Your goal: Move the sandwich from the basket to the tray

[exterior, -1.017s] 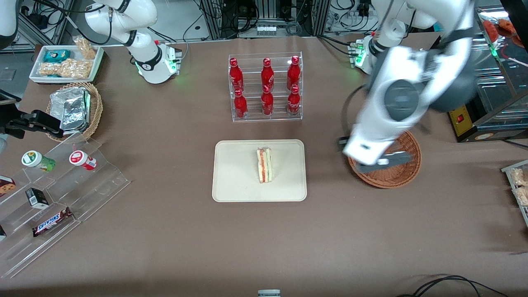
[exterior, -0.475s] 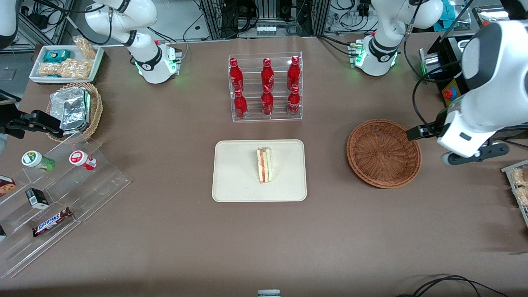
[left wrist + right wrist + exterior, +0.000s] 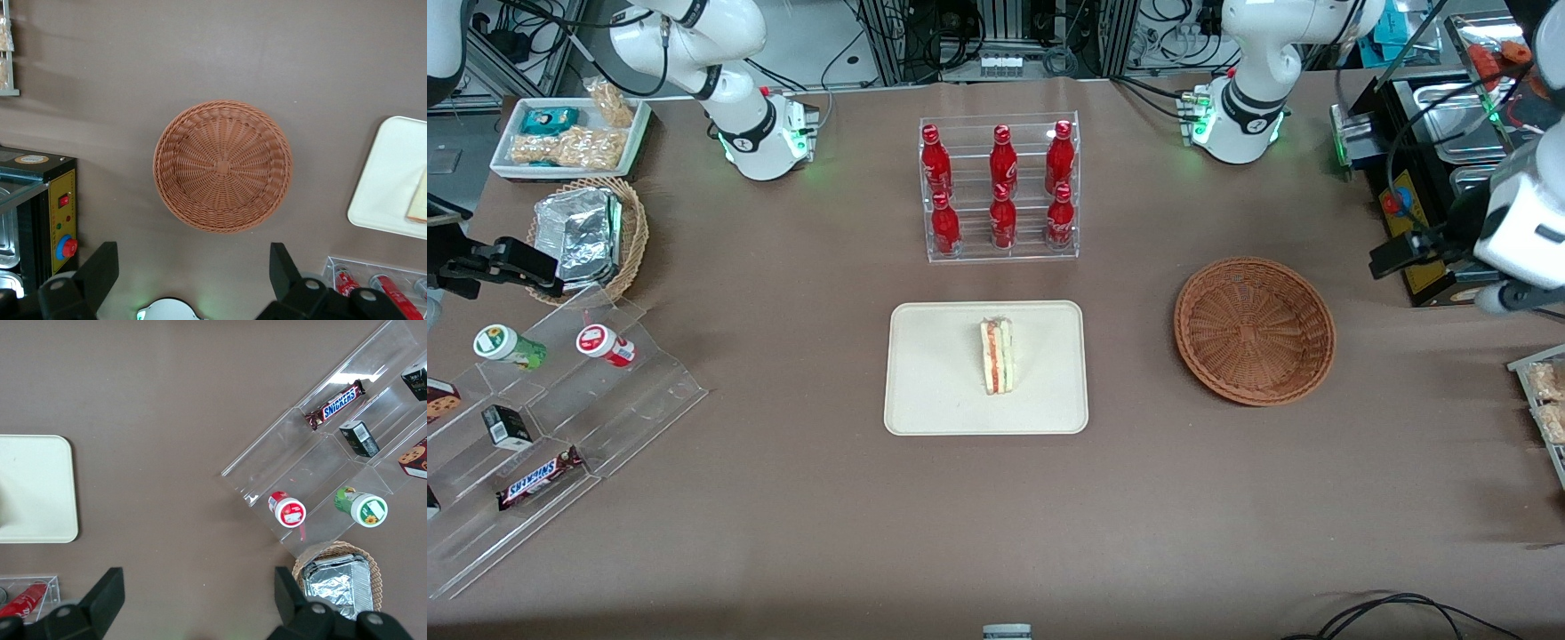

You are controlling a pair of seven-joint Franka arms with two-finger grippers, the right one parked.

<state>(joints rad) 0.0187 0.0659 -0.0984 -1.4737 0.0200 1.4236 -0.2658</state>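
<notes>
the sandwich (image 3: 997,356), a wedge of pale bread with orange-red and green layers, stands on its edge near the middle of the smooth, cream, round-cornered tray (image 3: 934,400), so the task looks done. the round basket (image 3: 1254,330) of reddish-brown wicker holds nothing. the gripper (image 3: 193,275) hangs high above the table near the basket, toward the working arm's end, fingers spread wide and grasping nothing.

The front view looks steeply down over the whole bench (image 3: 783,533), while the left wrist view hangs high over the basket (image 3: 223,165), fingers (image 3: 100,270) parted, sharing basket and tray (image 3: 390,180) corner.
</notes>
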